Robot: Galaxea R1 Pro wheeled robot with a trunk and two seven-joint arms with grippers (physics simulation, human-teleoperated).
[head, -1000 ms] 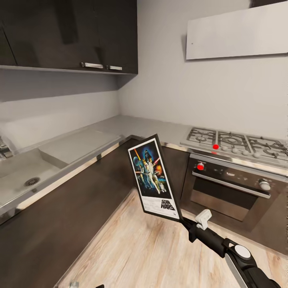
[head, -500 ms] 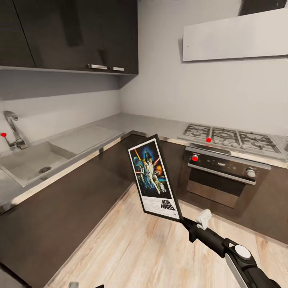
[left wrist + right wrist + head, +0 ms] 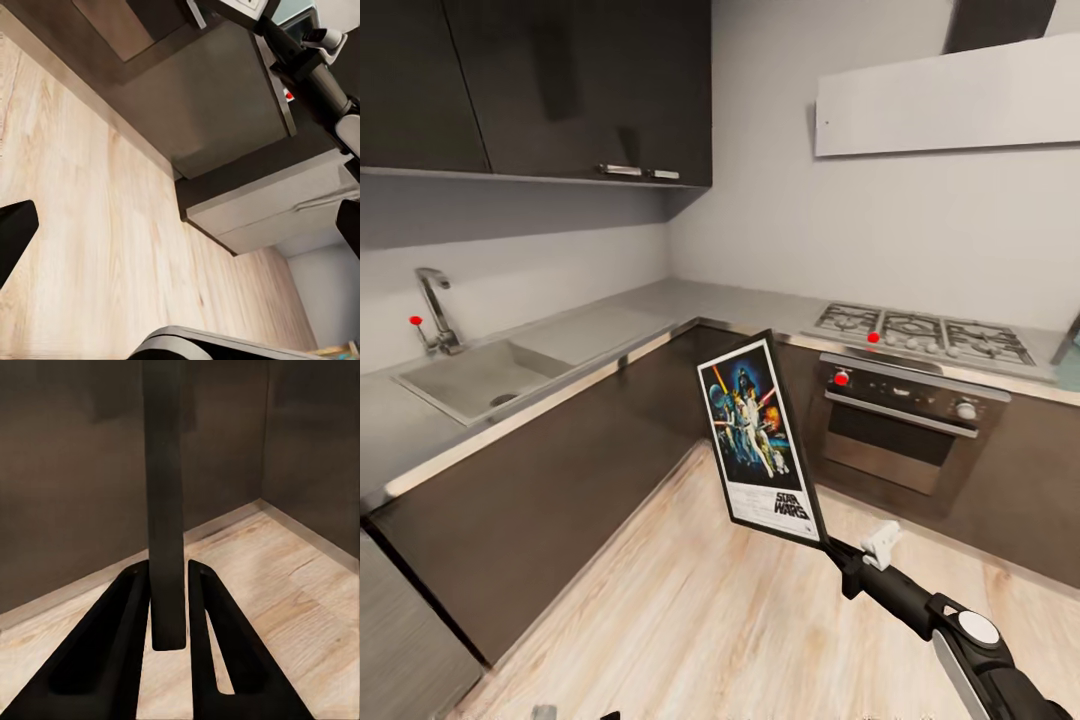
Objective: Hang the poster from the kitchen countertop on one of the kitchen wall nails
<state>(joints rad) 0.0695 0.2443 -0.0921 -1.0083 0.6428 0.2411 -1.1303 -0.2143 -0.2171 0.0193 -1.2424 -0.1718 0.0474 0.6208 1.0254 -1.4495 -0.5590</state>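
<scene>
Poster (image 3: pixel 762 440) stands upright, pinched at its bottom corner by the right gripper (image 3: pixel 838 553), out over the wood floor (image 3: pixel 690 620) before the oven (image 3: pixel 905 430). Left gripper (image 3: pixel 180 225) gapes empty. View has drawn back from the countertop (image 3: pixel 620 320); transit continues, nail unseen.

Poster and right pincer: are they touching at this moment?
Touching. In the right wrist view the poster sits edge-on between the right pincer, the left finger pressed against its side, with a thin gap visible beside the right finger.
</scene>
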